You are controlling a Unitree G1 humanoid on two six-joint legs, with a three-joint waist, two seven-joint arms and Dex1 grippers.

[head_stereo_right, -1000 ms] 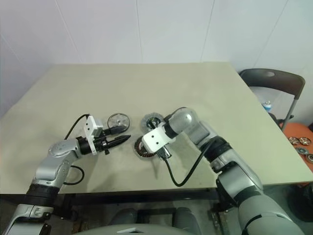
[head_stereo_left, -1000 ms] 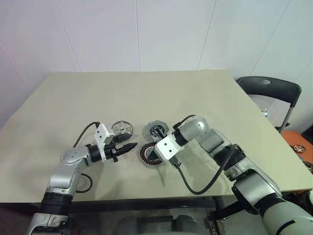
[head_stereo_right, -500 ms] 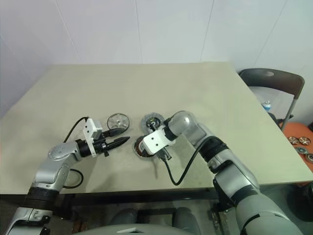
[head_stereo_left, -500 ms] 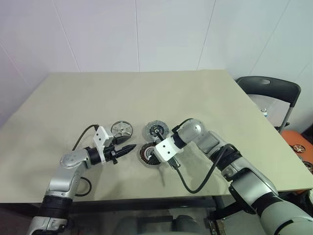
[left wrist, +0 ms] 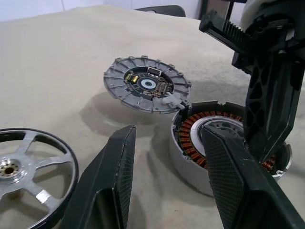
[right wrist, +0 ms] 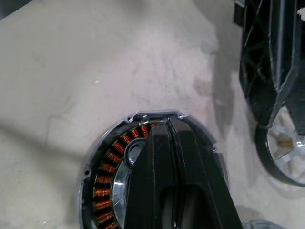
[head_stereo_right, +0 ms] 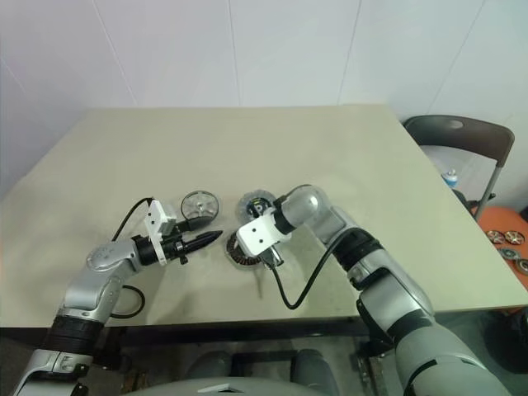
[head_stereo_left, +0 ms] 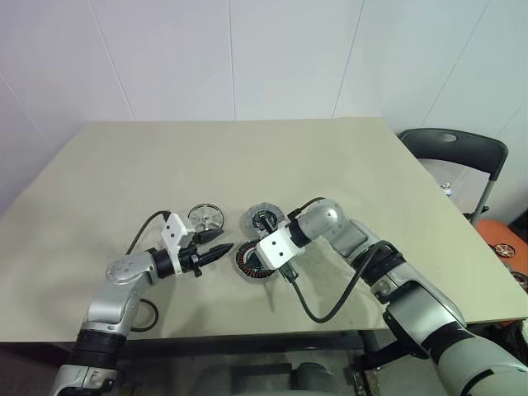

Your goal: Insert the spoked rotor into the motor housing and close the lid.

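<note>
the left gripper [head_stereo_left: 221,249] hangs low over the tabletop [head_stereo_left: 247,157] with its two black fingers parted and nothing between them, pointing toward the motor housing [head_stereo_left: 252,261]. the spoked rotor [head_stereo_left: 205,218] lies flat on the tabletop just beside that gripper, on its far side, a little back from the fingertips. in the left wrist view the rotor [left wrist: 28,164] lies off to one side of the fingers rather than between them, so the gripper is not lined up on it yet.

over on the other side, the right gripper [head_stereo_right: 266,254] is clenched tight, fingers pressed together, tips down over the open mouth of the motor housing [right wrist: 143,171]; the copper windings show around it in the right wrist view. whether the tips touch the inside, i cannot tell.

the lid [head_stereo_left: 262,219] sits tilted, its near edge touching the housing's far rim.

so here is the call: the left arm is clearly the nearer one to the rotor. being a flat wheel, it has no long axis to speak of. my read is the left gripper must swing away from the housing and tip down to catch the thin rim, while the right gripper clears the opening.
</note>
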